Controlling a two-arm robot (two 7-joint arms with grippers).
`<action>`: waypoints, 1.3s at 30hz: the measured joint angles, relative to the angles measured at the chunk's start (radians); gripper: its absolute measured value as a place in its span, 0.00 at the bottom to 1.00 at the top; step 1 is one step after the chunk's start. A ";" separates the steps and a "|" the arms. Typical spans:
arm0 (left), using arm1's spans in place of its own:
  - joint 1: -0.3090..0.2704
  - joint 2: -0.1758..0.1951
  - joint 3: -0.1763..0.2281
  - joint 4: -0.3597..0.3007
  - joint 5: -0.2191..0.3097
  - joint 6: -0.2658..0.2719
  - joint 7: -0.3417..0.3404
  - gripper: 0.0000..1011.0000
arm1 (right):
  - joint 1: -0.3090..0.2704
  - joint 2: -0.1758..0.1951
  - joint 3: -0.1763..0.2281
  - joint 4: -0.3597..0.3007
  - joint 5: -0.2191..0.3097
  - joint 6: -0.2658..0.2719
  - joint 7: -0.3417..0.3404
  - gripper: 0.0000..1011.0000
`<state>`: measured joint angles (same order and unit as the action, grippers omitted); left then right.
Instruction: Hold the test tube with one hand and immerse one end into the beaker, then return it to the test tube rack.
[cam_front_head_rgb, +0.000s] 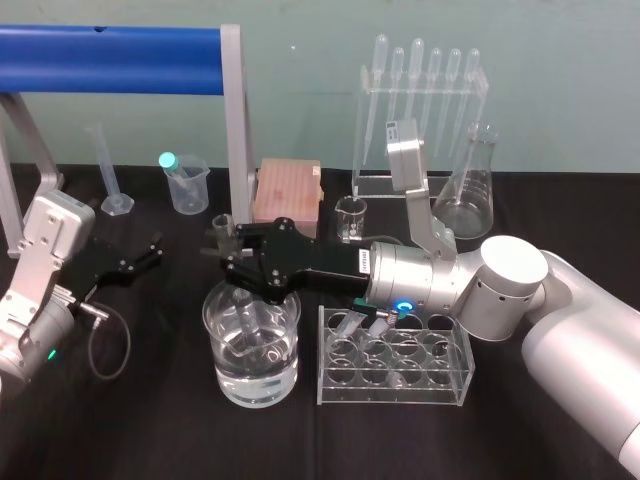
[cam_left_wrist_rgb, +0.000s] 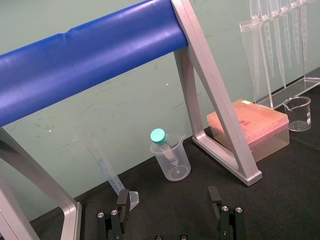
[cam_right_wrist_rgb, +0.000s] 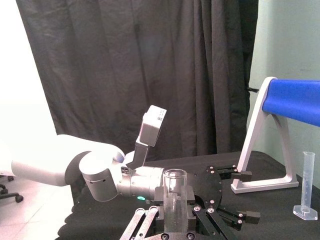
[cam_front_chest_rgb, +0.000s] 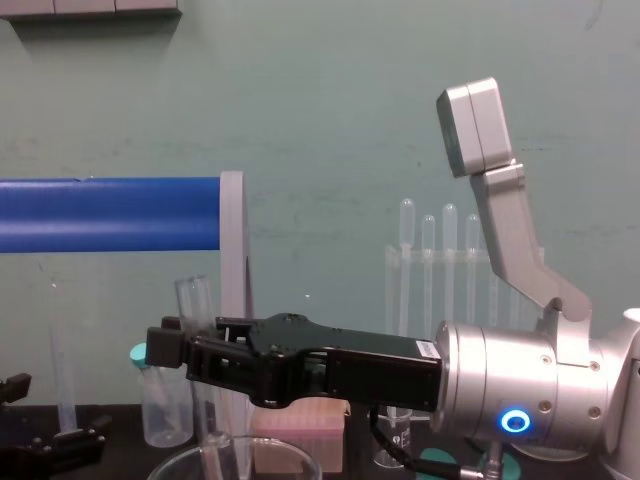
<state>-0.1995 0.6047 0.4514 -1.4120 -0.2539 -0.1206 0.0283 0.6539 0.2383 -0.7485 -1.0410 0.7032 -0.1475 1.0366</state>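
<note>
The test tube (cam_front_chest_rgb: 195, 305) stands upright with my right gripper (cam_front_head_rgb: 228, 252) shut around its upper part. Its lower end (cam_front_head_rgb: 247, 322) reaches down inside the large beaker (cam_front_head_rgb: 212, 312), which holds clear water, and seems to dip into that water. In the right wrist view the tube (cam_right_wrist_rgb: 175, 192) sits between the two black fingers. The clear test tube rack (cam_front_head_rgb: 440, 395) stands just right of the beaker, under my right forearm. My left gripper (cam_front_head_rgb: 140, 258) rests open over the table at the left, well apart from the beaker.
A blue roller on a grey frame (cam_front_head_rgb: 235, 130) spans the back left. Behind stand a graduated cylinder (cam_front_head_rgb: 112, 175), a plastic beaker with a teal-capped tube (cam_front_head_rgb: 186, 182), a pink box (cam_front_head_rgb: 288, 190), a small beaker (cam_front_head_rgb: 351, 215), a pipette stand (cam_front_head_rgb: 420, 110) and a conical flask (cam_front_head_rgb: 468, 195).
</note>
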 joint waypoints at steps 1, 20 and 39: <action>0.000 0.000 0.000 0.000 0.000 0.000 0.000 0.99 | 0.000 0.000 0.000 0.000 0.000 0.000 0.000 0.22; 0.000 0.000 0.000 0.000 0.000 0.000 0.000 0.99 | -0.001 0.002 0.000 -0.002 0.000 0.000 -0.001 0.22; 0.000 0.000 0.000 0.000 0.000 0.000 0.000 0.99 | -0.001 0.002 0.000 -0.002 0.000 0.000 -0.001 0.22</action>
<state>-0.1995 0.6047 0.4514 -1.4120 -0.2539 -0.1206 0.0283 0.6530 0.2400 -0.7485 -1.0434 0.7030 -0.1477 1.0358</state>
